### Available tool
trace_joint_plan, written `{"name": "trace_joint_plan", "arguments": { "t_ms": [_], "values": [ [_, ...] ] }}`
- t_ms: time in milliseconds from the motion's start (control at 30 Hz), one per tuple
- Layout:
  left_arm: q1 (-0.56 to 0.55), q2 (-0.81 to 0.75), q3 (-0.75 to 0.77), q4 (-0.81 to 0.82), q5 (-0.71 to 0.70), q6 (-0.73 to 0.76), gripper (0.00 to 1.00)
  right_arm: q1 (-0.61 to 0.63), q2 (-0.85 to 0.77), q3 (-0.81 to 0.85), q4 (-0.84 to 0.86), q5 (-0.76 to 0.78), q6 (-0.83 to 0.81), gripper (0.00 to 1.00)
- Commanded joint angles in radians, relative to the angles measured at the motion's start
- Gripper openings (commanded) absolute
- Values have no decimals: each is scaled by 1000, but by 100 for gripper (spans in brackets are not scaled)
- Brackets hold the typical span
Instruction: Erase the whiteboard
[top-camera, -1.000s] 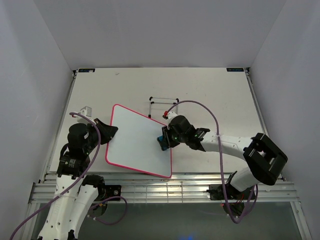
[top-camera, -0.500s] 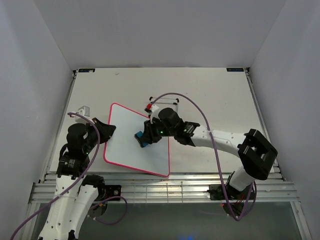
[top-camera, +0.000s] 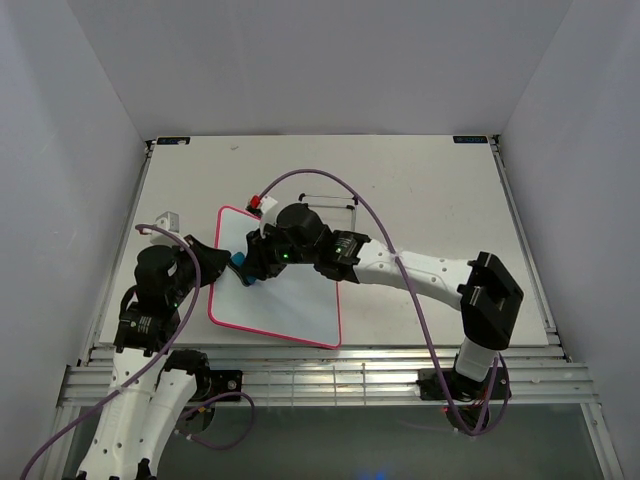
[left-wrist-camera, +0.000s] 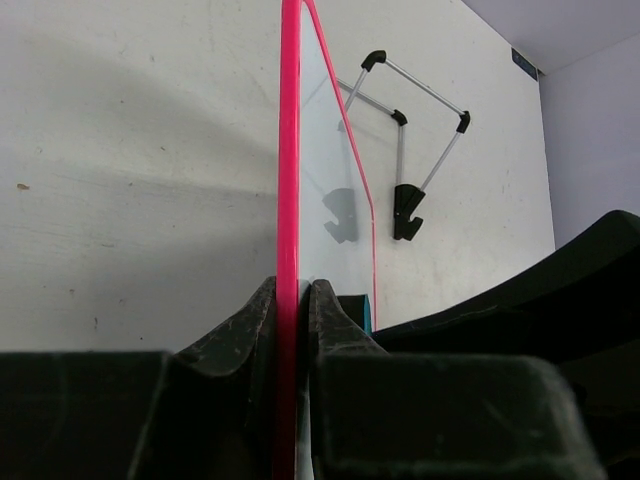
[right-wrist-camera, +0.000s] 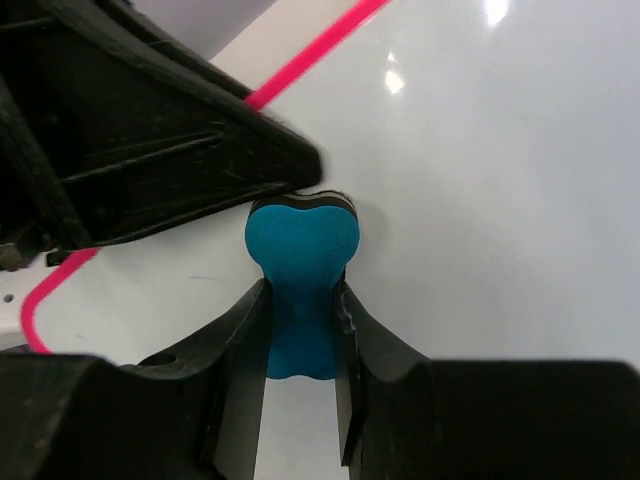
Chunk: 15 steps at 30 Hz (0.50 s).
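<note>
Leftward across the whiteboard (top-camera: 285, 300) went the right gripper (right-wrist-camera: 300, 310), clamped on the blue eraser (right-wrist-camera: 300, 250), ending just beside the left gripper (left-wrist-camera: 293, 300), which pinched the whiteboard's pink edge. Glossy white and pink-framed, the whiteboard lay beneath the right gripper.

No legible text, brand, number or sign in any view.
- Small dark sticker, far-left corner (top-camera: 173, 140) of bench (top-camera: 420, 190): print too small to read.
- Matching sticker, far-right corner (top-camera: 470, 139): same, unreadable.
- whiteboard (top-camera: 285, 290): glossy face carries no readable writing.
</note>
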Motion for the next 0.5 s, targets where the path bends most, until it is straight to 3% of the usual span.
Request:
{"name": "trace_joint_plan", "arguments": {
  "t_ms": [0, 233, 467],
  "values": [
    [-20, -5, -3, -12, 85, 62, 0, -52, 47, -82, -87, 131, -46, 8],
    [-20, -12, -4, -9, 88, 64, 0, -167, -40, -349, -38, 101, -34, 8],
    [-20, -2, -3, -9, 99, 68, 0, -294, -275, -531, -15, 78, -37, 8]
  ]
}}
